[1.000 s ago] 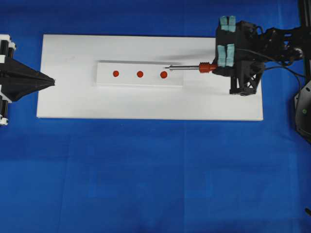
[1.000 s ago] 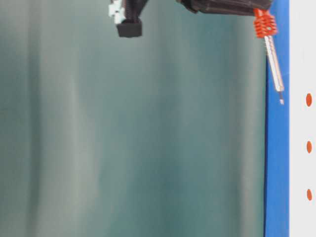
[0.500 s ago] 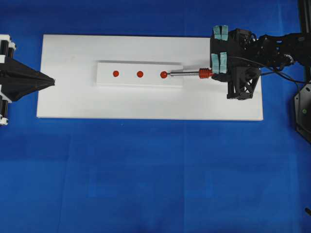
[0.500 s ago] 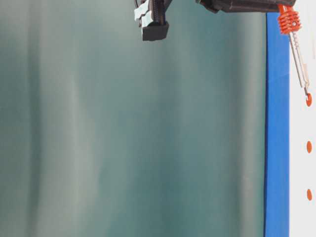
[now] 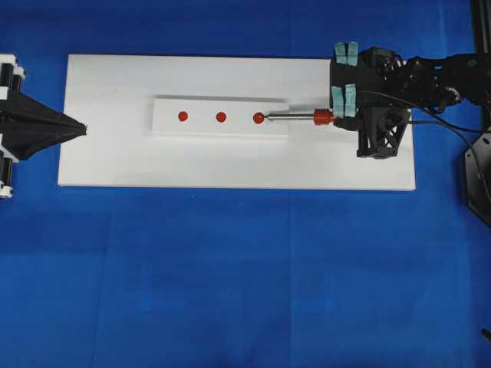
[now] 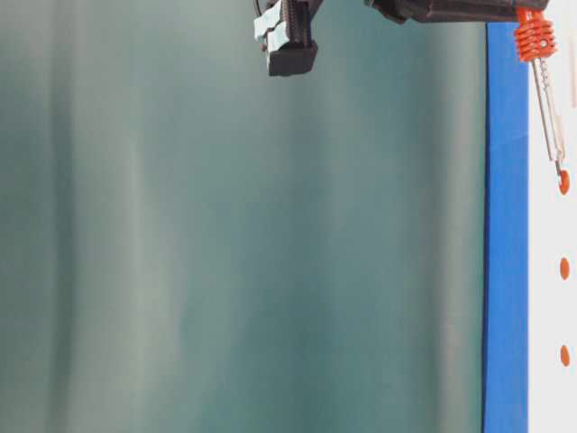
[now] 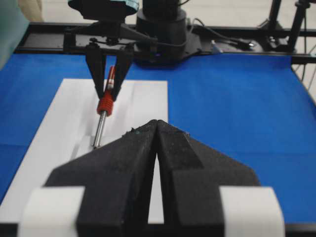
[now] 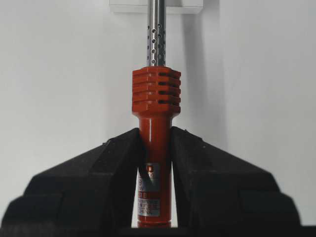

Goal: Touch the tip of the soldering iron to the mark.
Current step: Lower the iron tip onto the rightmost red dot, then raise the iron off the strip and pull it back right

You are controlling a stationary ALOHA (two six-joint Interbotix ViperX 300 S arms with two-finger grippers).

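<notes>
- The right gripper (image 8: 155, 140) is clamped on the orange-red handle of the soldering iron (image 8: 156, 94). Its perforated silver shaft runs straight out over the white board (image 5: 115, 161).
- Further out, the tip (image 5: 265, 118) sits at the edge of the nearest end dot (image 5: 258, 118) on the white block (image 5: 199, 127). In the table-level view it looks to be touching that dot or just above it; I cannot tell which.
- The mark (image 5: 221, 117), the end dot nearest the right gripper, lies right at the tip.
- Farthest off, the left gripper (image 5: 77, 128) rests at the board's far edge with its jaws together, holding nothing.
- Risk: sliding onward with the tip pressed down could scrape the block or push it along the board, carrying the mark with it, so staying at this dot looks safer. Overshooting would land the tip on the centre dot.
- A second ago the tip hung higher and short of the block's dots. Half a second ago it had come down to the end dot, and it has scarcely moved since.
</notes>
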